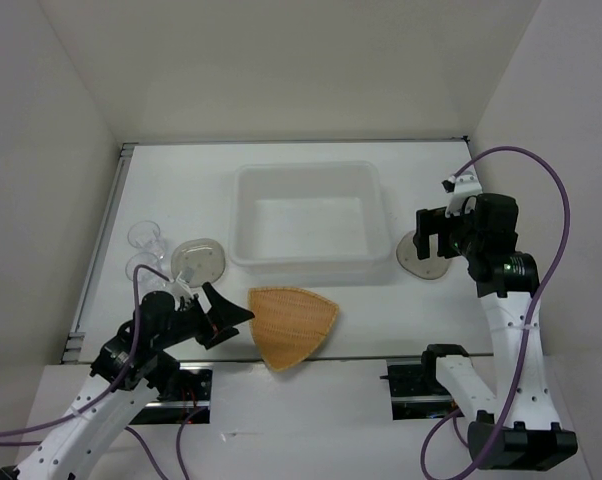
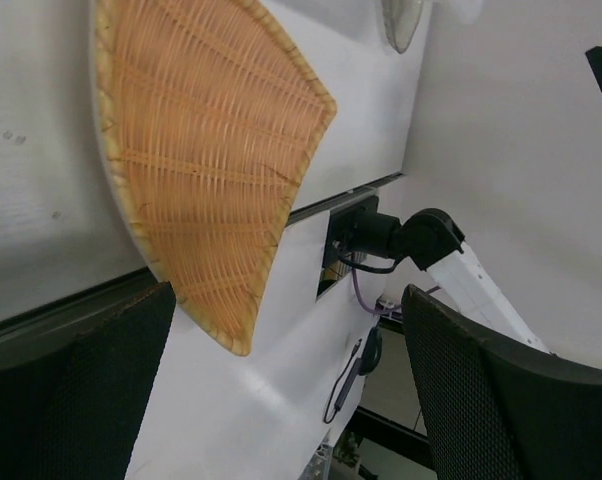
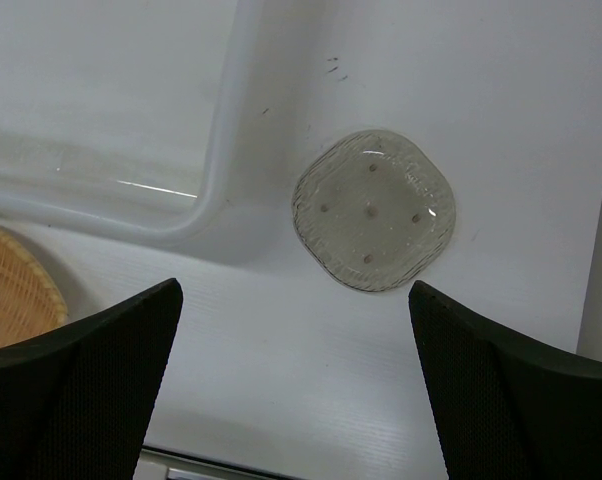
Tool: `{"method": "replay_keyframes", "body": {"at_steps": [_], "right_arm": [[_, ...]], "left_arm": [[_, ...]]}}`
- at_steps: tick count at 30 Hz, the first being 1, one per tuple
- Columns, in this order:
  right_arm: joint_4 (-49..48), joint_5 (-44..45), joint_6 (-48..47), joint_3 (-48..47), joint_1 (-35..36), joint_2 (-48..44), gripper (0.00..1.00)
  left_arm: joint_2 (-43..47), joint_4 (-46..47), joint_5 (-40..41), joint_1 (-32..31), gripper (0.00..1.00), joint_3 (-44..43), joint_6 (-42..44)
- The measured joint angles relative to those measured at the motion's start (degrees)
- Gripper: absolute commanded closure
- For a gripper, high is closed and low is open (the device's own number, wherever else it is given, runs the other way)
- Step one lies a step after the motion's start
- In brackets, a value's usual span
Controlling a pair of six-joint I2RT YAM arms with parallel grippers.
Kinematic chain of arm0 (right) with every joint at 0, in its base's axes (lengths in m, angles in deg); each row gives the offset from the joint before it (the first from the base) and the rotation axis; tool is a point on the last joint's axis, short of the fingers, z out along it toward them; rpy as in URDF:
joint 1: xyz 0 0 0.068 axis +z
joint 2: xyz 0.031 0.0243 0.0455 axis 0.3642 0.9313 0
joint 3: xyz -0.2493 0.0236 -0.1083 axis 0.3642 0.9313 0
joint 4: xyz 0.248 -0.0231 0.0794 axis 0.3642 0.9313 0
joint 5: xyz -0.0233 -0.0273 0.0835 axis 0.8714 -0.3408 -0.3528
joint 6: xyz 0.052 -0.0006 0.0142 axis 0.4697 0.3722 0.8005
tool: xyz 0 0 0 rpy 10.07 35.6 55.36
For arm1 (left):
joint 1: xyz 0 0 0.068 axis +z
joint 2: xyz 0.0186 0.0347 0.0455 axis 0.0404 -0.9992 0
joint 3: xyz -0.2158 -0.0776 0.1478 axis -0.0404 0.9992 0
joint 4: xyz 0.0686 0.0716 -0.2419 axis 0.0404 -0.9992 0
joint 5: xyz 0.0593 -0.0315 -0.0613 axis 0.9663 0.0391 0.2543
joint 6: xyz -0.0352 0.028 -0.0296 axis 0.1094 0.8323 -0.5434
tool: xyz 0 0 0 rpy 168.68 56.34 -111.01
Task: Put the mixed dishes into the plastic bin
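So every dish sits out on the white table (image 1: pixel 171 190), none of them in the plastic bin (image 1: pixel 306 262), which is parked in the middle toward the back. The tan-orange woven plate (image 1: pixel 293 322) lies flat just in front of the bin, with its near tip poking a bit over the table's front edge. The left gripper (image 1: pixel 231 316) hangs just beside the plate's left edge, jaws spread wide with nothing between them (its own camera looks straight at the weave past both black fingers (image 2: pixel 81 390)). Just behind that arm is a pale-grey dish (image 1: pixel 198 260), with two clear cups (image 1: pixel 146 237) close beside it on the left. Over on the other side, the right gripper (image 1: pixel 436 238) hovers above a second pale-grey dish (image 3: pixel 373 210), which sits on the table just beside the bin's front right corner. Its jaws are wide apart too, gripping nothing.
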Motion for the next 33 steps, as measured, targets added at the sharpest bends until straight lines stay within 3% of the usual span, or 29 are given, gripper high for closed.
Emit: {"method": "replay_keyframes", "body": {"at_steps": [13, 28, 33], "right_arm": [[0.0, -0.8, -0.5, 0.0, -2.4, -2.5, 0.02], [0.0, -1.7, -1.5, 0.0, -2.9, -2.7, 0.02], [0.0, -2.1, -1.5, 0.0, -2.9, -2.5, 0.02]], "left_arm": [[-10.6, 0.6, 0.8, -1.9, 0.00, 4.2, -0.7], [-13.2, 12.6, 2.9, -6.4, 0.00, 12.0, -5.7], [-22.1, 19.0, 4.3, -8.1, 0.00, 11.7, -6.8]]}}
